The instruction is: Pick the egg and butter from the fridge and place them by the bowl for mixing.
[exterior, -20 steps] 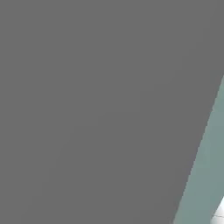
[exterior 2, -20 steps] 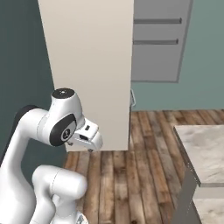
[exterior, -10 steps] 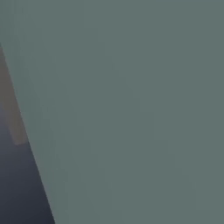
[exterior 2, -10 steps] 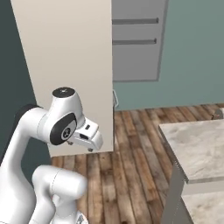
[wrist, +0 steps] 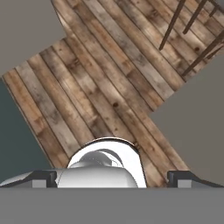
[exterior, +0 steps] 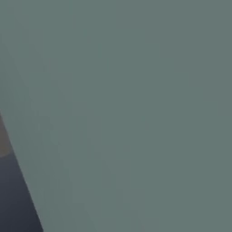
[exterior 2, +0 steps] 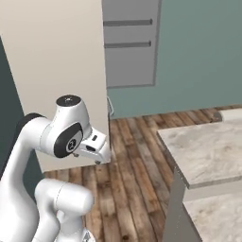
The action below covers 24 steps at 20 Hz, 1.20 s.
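Plainly, fridge [exterior 2: 61, 71]: beige outer panel.

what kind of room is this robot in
Most likely a kitchen. In the right base view a marble-look counter stands over a wood plank floor, a tall beige panel that could be a fridge side rises by the arm, and grey drawer fronts sit against a teal wall.

In the right base view we see the fridge [exterior 2: 61, 71] standing left, a grey wall unit behind and right of its outer panel. A counter [exterior 2: 208, 151] lies right, plank floor [exterior 2: 132, 179] between them. Left base view faces what may be a wall [exterior: 136, 113].
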### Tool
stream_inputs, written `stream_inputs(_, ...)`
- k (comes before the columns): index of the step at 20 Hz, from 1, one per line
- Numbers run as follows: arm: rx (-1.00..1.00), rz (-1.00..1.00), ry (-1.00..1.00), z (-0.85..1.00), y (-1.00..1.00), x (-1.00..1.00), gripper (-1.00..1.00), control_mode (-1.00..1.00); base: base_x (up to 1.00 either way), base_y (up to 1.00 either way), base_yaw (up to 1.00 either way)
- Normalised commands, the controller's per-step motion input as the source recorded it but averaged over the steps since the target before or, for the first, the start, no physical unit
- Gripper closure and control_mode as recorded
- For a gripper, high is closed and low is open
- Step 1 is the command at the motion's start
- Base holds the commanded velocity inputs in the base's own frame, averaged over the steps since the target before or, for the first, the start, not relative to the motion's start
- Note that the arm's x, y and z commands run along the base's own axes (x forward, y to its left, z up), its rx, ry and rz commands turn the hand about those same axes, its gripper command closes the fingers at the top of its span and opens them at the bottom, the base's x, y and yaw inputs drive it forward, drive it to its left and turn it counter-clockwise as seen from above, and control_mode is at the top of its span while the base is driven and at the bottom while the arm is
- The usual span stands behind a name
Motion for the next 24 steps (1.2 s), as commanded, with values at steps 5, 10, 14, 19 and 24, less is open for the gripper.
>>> stream_inputs(5,0.00,0.00,0.00,0.00,0.00,0.00,-1.00,1.00,0.74,-0.04,-0.16)
stream_inputs(10,0.00,0.00,0.00,0.00,0.00,0.00,-1.00,1.00,0.74,-0.26,0.00)
stream_inputs(14,0.00,0.00,0.00,0.00,0.00,0.00,-1.00,1.00,0.76,-0.20,0.01)
stream_inputs(19,0.00,0.00,0.00,0.00,0.00,0.00,-1.00,1.00,0.82,-0.08,-0.01)
stream_inputs(24,0.00,0.00,0.00,0.00,0.00,0.00,-1.00,1.00,0.79,0.00,-0.08)
